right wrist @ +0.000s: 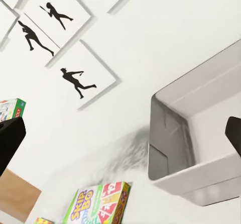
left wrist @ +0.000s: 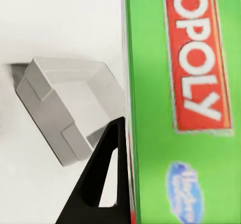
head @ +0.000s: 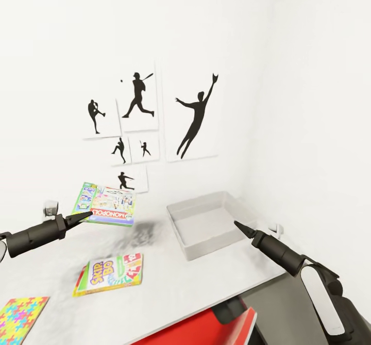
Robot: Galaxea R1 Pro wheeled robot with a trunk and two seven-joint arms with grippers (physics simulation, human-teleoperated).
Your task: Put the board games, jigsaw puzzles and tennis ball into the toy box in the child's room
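Red chair [head: 206, 329] sits at the table's [head: 170, 283] near edge. Jigsaw puzzle [head: 18, 316] lies flat at the near left edge, Skip-Bo game [head: 109, 274] just past it. Left gripper [head: 86, 214] clamps the green Monopoly box [head: 105, 204] in the air. Toy box [head: 206, 224] by the far right corner is empty; right gripper [head: 238, 225] at its near rim, spread unclear. Silhouette pictures [head: 196, 115] on the wall behind.

Wall pictures [head: 149, 123]: white panels with black baseball-player silhouettes, clustered on the white wall; the largest shows a leaping catcher [head: 196, 115].
Red object [head: 206, 329]: flat, glossy, at the near desk edge, partly cut off.
Small grey fitting [head: 50, 208]: on each gripper, kind unclear.
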